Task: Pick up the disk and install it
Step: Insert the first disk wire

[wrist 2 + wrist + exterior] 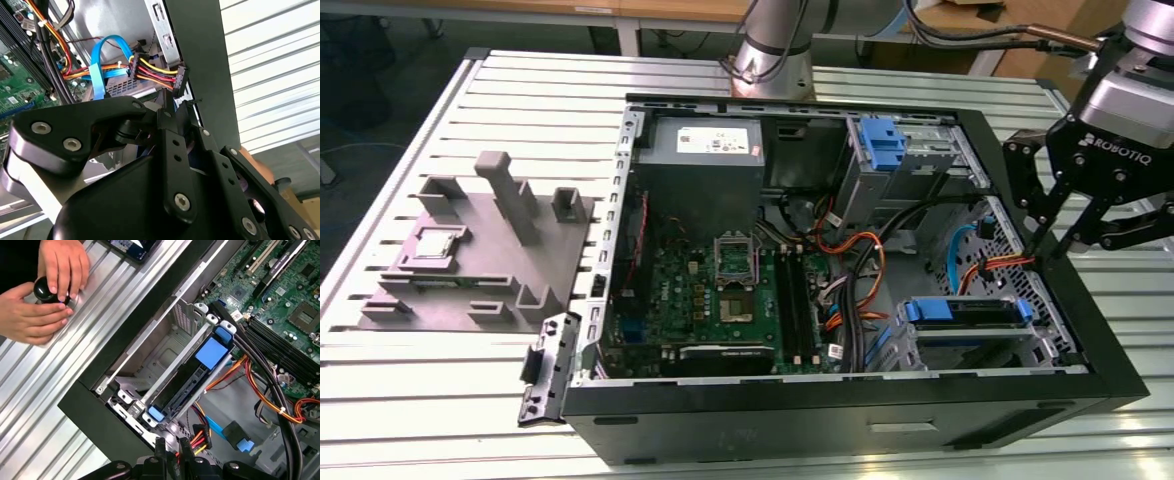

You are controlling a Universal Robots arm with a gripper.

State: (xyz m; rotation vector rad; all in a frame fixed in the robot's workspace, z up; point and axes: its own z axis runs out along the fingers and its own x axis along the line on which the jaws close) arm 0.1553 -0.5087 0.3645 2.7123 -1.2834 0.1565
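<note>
Black open computer case (854, 420) is seen lying on a slatted metal tabletop (440, 400) in the exterior view, with the green motherboard (707, 290) exposed and a grey fixture block (480, 250) set beside the case on the exterior view's left. The disk (965, 312) is found by its blue rail in the drive cage at the case corner toward the exterior view's right, lying flat, with orange and black cables (854, 290) running just beside it. The hand (1050, 250) is hung over the case wall on that same side, above and near the disk but apart from it, fingers slightly apart, nothing pinched. A second blue-fronted bay (887, 140) is seen at the far end of the case. In the second wrist view the hand (167, 112) is shown slightly open at the tips, just beside the case wall (200, 60), with a bundle of red, yellow and black wires (155, 70) and a blue flat cable (100, 65) close behind it. In the first wrist view the disk (212, 352) is seen edge-on, seated in the metal cage (170, 340) inside the case, blue tabs at both ends; the fingertips (160, 447) are held near its lower end without touching. A person (40, 315) is seen at the tabletop with both hands around a black knob (45, 290).
</note>
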